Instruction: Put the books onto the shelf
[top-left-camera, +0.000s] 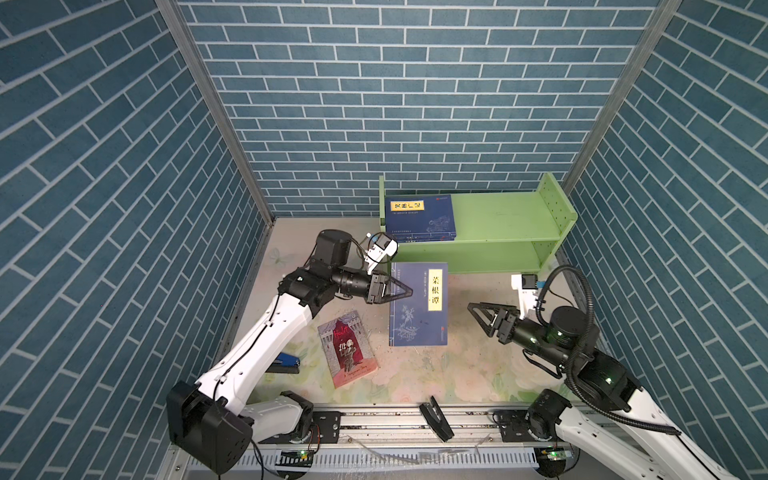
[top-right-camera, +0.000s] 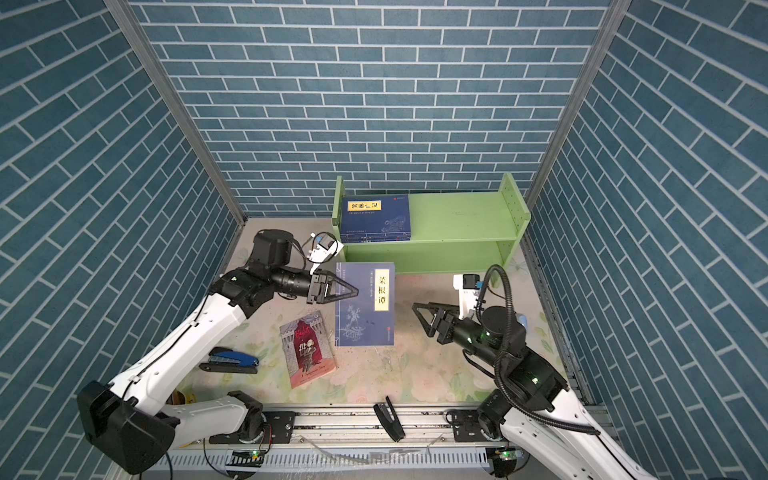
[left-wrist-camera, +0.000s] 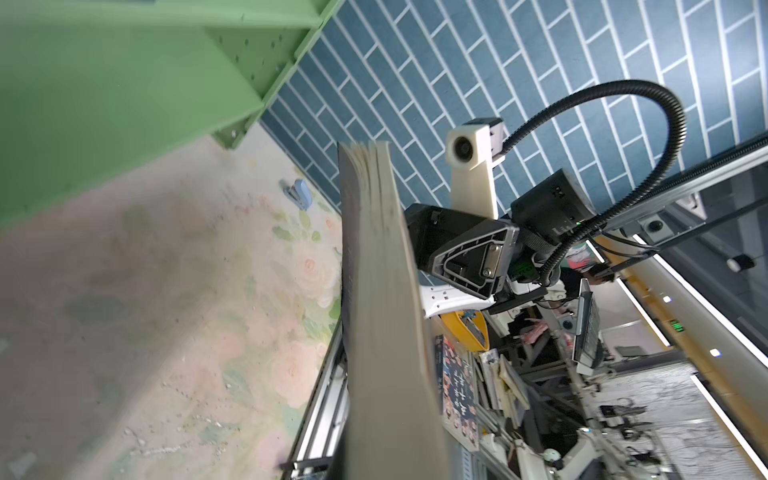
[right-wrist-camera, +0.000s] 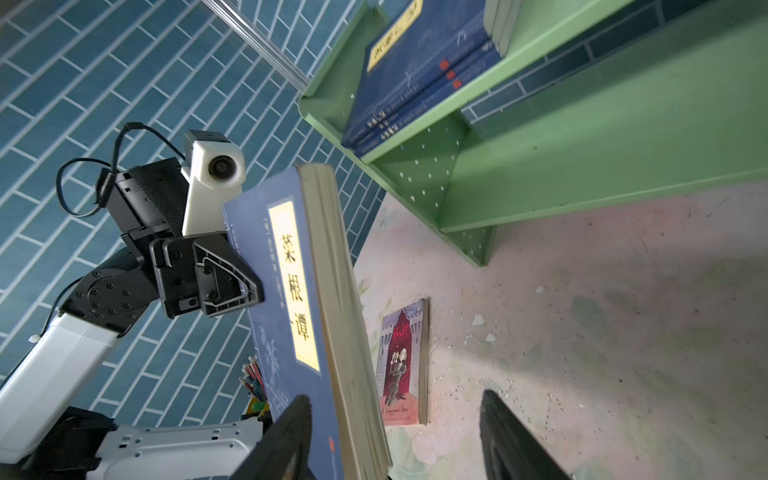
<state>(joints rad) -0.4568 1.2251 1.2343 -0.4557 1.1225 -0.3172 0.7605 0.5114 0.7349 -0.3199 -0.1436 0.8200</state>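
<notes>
A dark blue book with a yellow title label hangs flat above the table. My left gripper is shut on its left edge; the left wrist view shows only the book's page edge. My right gripper is open, just right of the book and apart from it. A stack of blue books lies on the upper tier of the green shelf, at its left end. A red-and-grey book lies flat on the table.
A blue stapler sits under my left arm. A small light blue stapler lies near the right wall. A black clip-like piece stands on the front rail. Brick-pattern walls close three sides.
</notes>
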